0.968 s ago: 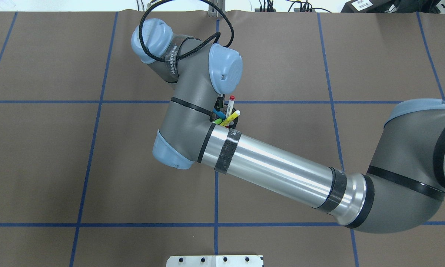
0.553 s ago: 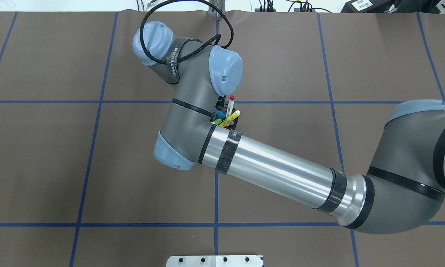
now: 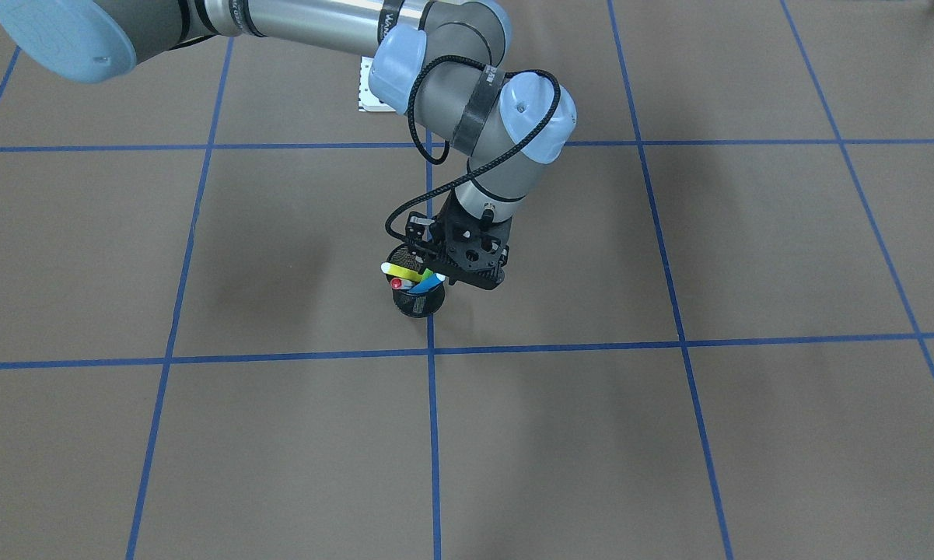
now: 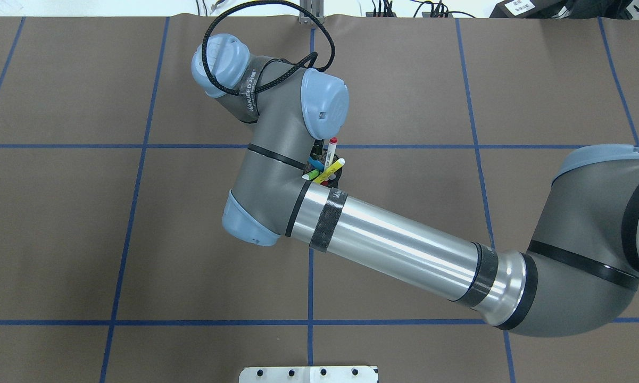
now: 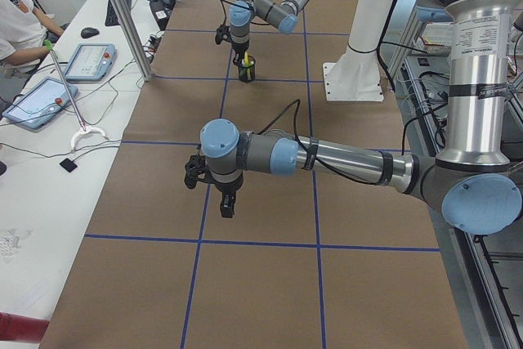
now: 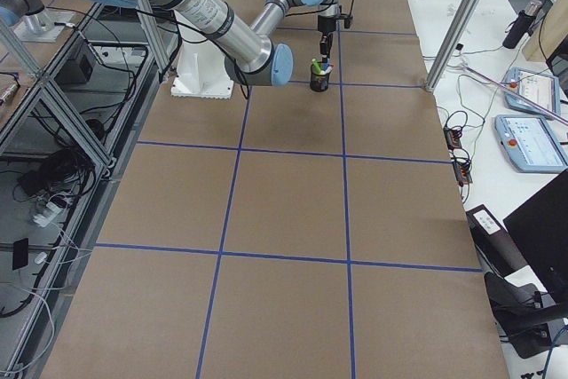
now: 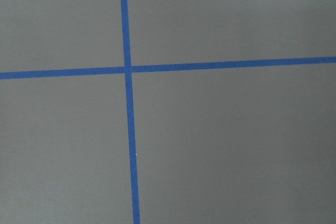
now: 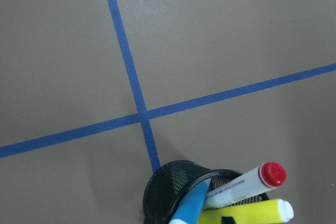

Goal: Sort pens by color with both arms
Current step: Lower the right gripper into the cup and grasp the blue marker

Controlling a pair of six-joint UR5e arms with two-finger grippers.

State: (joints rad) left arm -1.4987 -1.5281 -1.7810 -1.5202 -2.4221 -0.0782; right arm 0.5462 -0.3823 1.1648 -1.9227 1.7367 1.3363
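Where the front-facing camera looks down on the brown bench (image 3: pixel 669 233), a black mesh cup (image 3: pixel 418 302) stands on a blue tape line (image 3: pixel 433 435), just short of a crossing. Four pens lean out of it. The yellow marker (image 3: pixel 403 271) has a pale end, the blue marker (image 3: pixel 426 281) lies beside it, and the white marker (image 3: pixel 396 284) shows only its red tip. The right gripper (image 3: pixel 473 268) hangs just beside the cup's rim. Whether its fingers are spread or closed cannot be told.

From overhead, the right arm (image 4: pixel 393 239) reaches in and its wrist hides the gripper and most of the cup. The pens fan out of the gap. The white one with its red cap points away from the robot, the yellow one crosses it, and the lime green marker (image 4: pixel 312 174) and the blue one lean toward the wrist.

In the exterior left view, the left arm (image 5: pixel 327 157) stretches high over the bench. The left gripper (image 5: pixel 227 206) points down near a tape line, well apart from the cup. I cannot tell its opening.

In the exterior right view the cup stands far off, under the right gripper.

The left wrist view shows only the bench and crossing tape.

In the right wrist view the cup sits at the bottom edge, holding the white, yellow and blue pens. The fingertips just show there too.
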